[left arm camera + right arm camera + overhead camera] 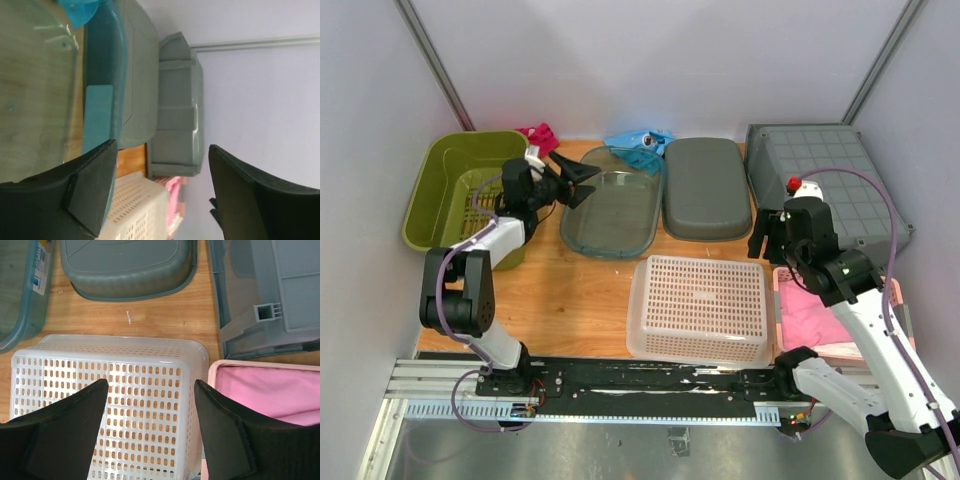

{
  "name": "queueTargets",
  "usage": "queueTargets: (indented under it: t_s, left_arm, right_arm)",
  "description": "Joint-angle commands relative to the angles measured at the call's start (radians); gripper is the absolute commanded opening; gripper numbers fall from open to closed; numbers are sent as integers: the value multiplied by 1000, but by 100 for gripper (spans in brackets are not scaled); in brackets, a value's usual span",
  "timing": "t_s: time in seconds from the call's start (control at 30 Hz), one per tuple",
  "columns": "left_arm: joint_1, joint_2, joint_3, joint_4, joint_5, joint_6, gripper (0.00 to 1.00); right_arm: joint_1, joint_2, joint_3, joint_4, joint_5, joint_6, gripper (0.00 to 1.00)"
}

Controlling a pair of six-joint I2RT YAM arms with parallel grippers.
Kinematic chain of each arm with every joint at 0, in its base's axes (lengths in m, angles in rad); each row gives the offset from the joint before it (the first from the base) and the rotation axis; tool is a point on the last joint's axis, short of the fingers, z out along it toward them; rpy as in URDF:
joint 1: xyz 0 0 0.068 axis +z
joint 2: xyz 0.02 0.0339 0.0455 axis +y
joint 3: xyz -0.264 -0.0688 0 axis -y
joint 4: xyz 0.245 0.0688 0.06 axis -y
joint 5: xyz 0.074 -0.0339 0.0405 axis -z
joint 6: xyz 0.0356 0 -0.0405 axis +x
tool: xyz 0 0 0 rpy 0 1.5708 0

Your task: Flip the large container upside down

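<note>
Container (610, 212), clear and bluish, is set at the back middle of the table (575, 300), apparently mouth up. The left gripper (578, 183) is held spread beside its rim, leaving it free. The right gripper (767, 243) is also spread, kept well apart.

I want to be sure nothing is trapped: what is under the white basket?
Through the holes of the white basket only the wooden table shows. The fingers of the right gripper cover its near part.

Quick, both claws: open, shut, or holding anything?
Left claw: open, holding nothing.
Right claw: open, holding nothing.
</note>
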State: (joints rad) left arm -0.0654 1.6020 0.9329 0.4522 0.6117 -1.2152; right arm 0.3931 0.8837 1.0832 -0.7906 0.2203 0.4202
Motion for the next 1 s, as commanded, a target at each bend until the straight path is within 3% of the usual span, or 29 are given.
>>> queueTargets:
  t_s: [0.0, 0.13, 0.3, 0.5, 0.8, 0.97]
  left_arm:
    - [-91, -99, 222, -406, -184, 367, 77]
    - [-201, -109, 375, -649, -448, 584, 78]
    - [-389, -73, 459, -788, -814, 758, 80]
    - [-542, 186, 763, -1036, -974, 874, 84]
    - [-628, 394, 780, -1054, -875, 916, 86]
    - [-639, 467, 776, -1052, -859, 903, 81]
  right_arm:
    - [10, 29, 21, 24, -65, 29, 71]
    - [10, 43, 14, 43, -75, 30, 71]
    - [10, 50, 15, 43, -75, 23, 71]
    - [10, 61, 2, 52, -96, 37, 72]
    - [10, 40, -2, 45, -68, 23, 72]
    - [10, 51, -4, 41, -68, 17, 72]
